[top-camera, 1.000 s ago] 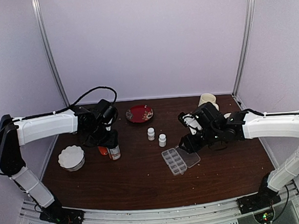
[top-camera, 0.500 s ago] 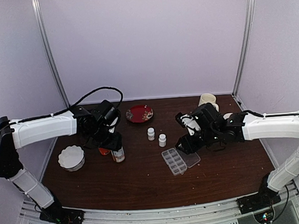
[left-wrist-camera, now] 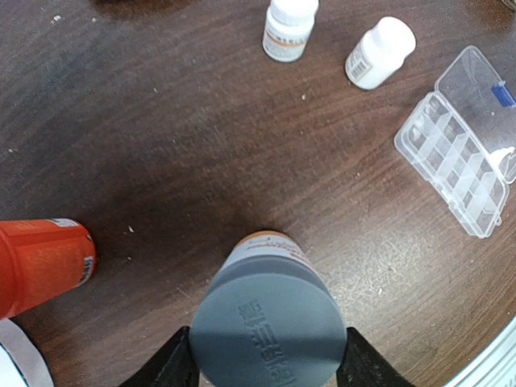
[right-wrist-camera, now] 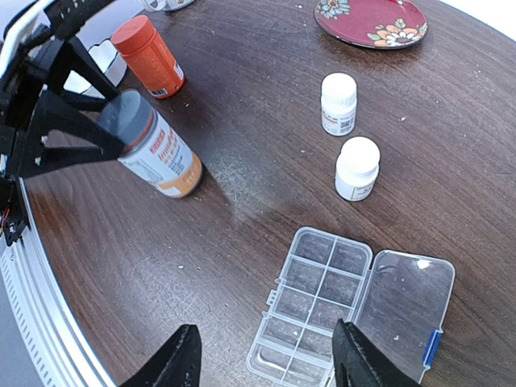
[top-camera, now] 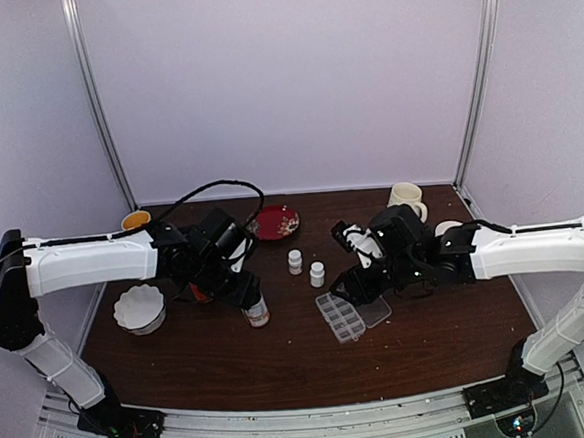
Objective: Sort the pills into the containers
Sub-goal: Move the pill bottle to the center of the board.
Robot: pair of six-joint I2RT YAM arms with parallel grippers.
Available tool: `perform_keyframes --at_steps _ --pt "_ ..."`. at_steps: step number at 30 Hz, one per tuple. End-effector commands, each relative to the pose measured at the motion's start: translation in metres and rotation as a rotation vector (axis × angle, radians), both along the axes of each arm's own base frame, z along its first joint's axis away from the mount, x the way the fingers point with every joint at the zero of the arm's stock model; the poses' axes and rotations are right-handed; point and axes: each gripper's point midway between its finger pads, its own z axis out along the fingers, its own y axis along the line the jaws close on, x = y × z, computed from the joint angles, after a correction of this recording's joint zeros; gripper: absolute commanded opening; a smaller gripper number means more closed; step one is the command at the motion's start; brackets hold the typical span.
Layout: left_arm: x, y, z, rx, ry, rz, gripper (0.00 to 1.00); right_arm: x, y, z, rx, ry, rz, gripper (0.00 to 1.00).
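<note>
The containers (top-camera: 340, 316) are the cells of a clear organizer box (right-wrist-camera: 318, 310) lying mid-table with its lid (right-wrist-camera: 403, 314) folded open to the right; it also shows in the left wrist view (left-wrist-camera: 455, 173). No pills are in view. My left gripper (top-camera: 249, 294) is shut on the grey cap of a white-and-orange labelled bottle (right-wrist-camera: 153, 149), with a finger pressed on each side of the cap (left-wrist-camera: 270, 322). The bottle's base is down on the table, left of the box. My right gripper (right-wrist-camera: 270, 363) hangs open above the box's near-left end, holding nothing.
Two small white bottles (top-camera: 295, 262) (top-camera: 317, 273) stand just behind the box. An orange bottle (right-wrist-camera: 149, 55) stands left of the held one. A red plate (top-camera: 272, 221), a cream mug (top-camera: 405, 197) and a small orange cup (top-camera: 135, 220) sit at the back, a white bowl (top-camera: 139, 308) at the left.
My left arm has carried the grey-capped bottle rightward and nearer, away from the orange bottle and toward the box. My right gripper has drifted slightly left over the box.
</note>
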Motion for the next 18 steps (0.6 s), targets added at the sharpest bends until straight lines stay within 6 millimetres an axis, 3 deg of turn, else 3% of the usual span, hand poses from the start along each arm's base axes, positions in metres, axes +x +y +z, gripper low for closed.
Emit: perform_keyframes --at_steps 1,8,11,18 --pt "0.0 -0.014 0.007 -0.074 -0.029 -0.017 0.6 0.004 -0.002 -0.011 -0.027 -0.005 -0.025 0.59" --pt "0.003 -0.016 0.012 -0.047 -0.067 -0.022 0.63 0.023 -0.008 -0.018 -0.1 -0.028 -0.112 0.63" --pt "0.004 -0.015 0.013 -0.036 -0.071 -0.019 0.69 0.035 -0.006 -0.021 -0.127 -0.02 -0.134 0.66" --pt "0.004 -0.013 0.012 -0.024 -0.077 0.003 0.77 0.077 -0.002 -0.03 -0.19 -0.014 -0.227 0.72"
